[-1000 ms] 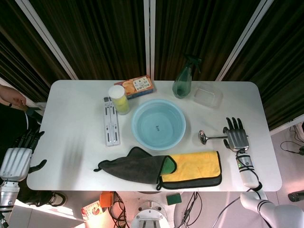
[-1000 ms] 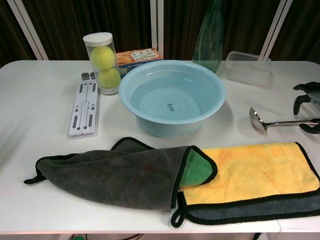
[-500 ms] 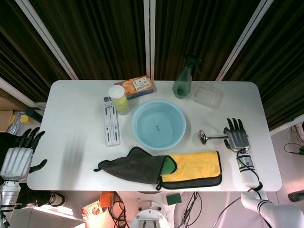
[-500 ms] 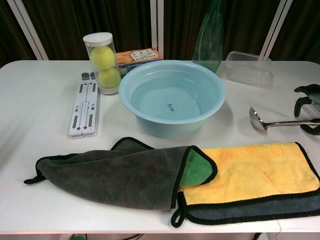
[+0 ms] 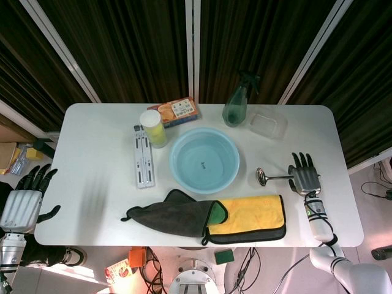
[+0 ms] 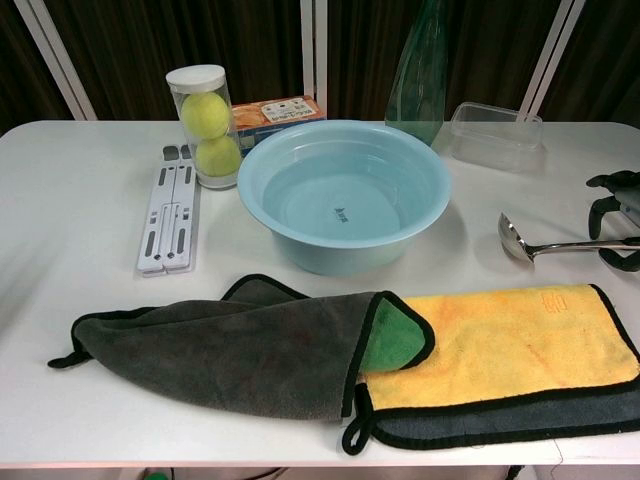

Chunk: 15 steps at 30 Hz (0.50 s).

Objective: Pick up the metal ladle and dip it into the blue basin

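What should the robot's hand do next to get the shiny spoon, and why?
Probably the right hand should curl its fingers round the ladle's handle. The metal ladle lies flat on the table, its bowl pointing toward the blue basin, and the hand sits over the handle's far end with fingers spread, so nothing is gripped yet. Lifting should come after that.

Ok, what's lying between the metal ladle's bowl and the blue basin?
Nothing: in both views only bare white table separates the metal ladle from the blue basin. The yellow cloth lies nearer the camera, clear of that gap.
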### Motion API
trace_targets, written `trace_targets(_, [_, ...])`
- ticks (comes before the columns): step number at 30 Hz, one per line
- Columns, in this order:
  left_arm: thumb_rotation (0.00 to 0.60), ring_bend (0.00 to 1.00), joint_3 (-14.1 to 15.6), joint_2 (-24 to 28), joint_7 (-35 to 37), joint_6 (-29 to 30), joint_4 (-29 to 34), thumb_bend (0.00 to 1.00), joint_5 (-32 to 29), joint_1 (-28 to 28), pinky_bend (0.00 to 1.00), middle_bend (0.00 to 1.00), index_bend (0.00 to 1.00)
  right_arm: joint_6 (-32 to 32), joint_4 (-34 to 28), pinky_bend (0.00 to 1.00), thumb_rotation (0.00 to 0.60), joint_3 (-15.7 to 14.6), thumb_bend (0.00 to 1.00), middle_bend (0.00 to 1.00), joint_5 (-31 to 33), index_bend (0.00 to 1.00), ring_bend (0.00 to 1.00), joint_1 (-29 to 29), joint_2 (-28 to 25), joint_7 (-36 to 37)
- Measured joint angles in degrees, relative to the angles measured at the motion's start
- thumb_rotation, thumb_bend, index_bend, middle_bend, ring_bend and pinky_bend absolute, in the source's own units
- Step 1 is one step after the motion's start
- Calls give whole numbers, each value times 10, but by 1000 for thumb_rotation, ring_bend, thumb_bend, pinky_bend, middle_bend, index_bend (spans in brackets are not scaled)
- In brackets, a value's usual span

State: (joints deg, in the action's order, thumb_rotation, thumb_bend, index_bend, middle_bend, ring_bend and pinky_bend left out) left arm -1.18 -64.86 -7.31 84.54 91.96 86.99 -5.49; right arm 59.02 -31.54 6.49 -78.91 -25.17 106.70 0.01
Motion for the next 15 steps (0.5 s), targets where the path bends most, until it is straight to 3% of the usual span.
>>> trace_targets(15, [600, 20, 0, 1, 3, -2, 0, 142, -1, -1, 184, 42, 116, -5, 4, 0, 600, 2, 414, 52, 2, 525, 0, 0, 3, -3])
